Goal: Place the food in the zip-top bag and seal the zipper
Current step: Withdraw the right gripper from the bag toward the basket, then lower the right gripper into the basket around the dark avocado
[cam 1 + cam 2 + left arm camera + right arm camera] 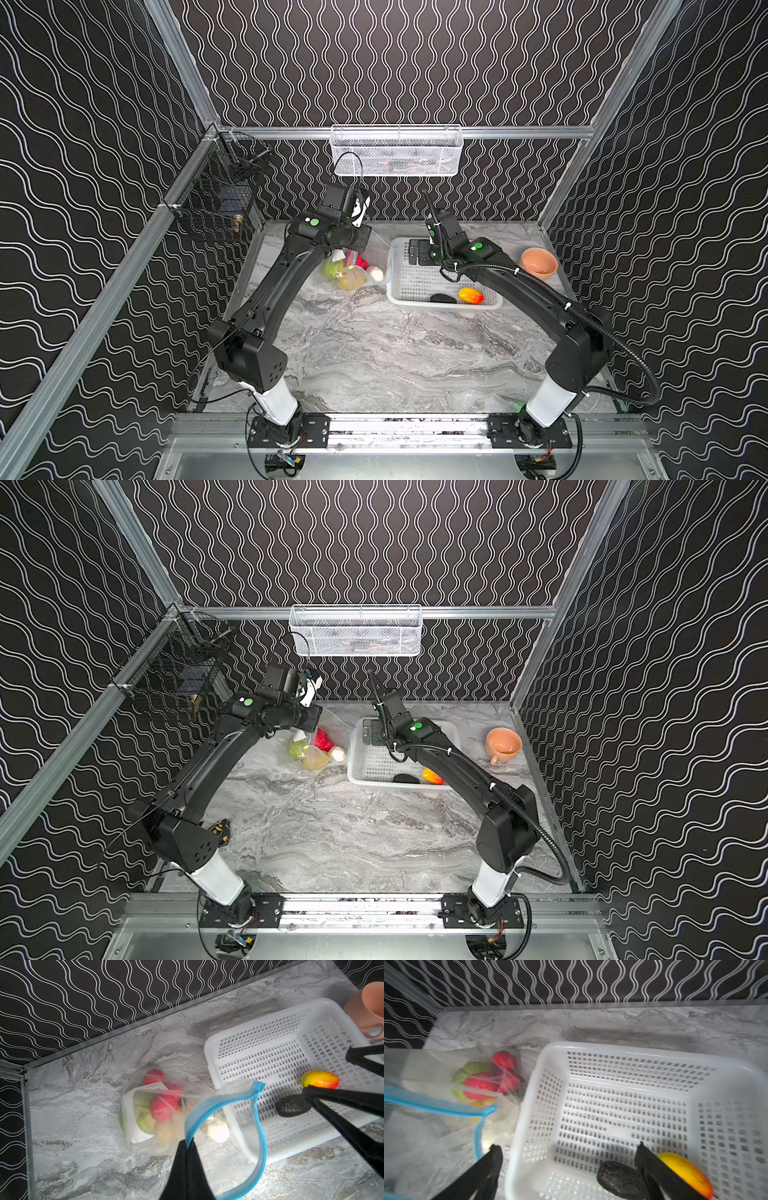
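In both top views, the left gripper [188,1141] is hiding under its own wrist at the frame's middle, and the right gripper [569,1147] is doing likewise just right of it. The peach mug [372,1005] is blurring and running off the left wrist view's edge. In the right wrist view the zip-top bag [425,1068] is smearing past the edge, and a finger is covering part of the mango [683,1169]. The label [133,1118] print is showing too small to read. The contents of the white mesh basket [395,151], upper middle, are showing only dimly.

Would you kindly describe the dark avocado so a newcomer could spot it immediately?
Find the white perforated basket on the marble table, right of the clear bag. Two toys lie along its near wall; the avocado is the matte black lump, left of the glossy orange-yellow mango.
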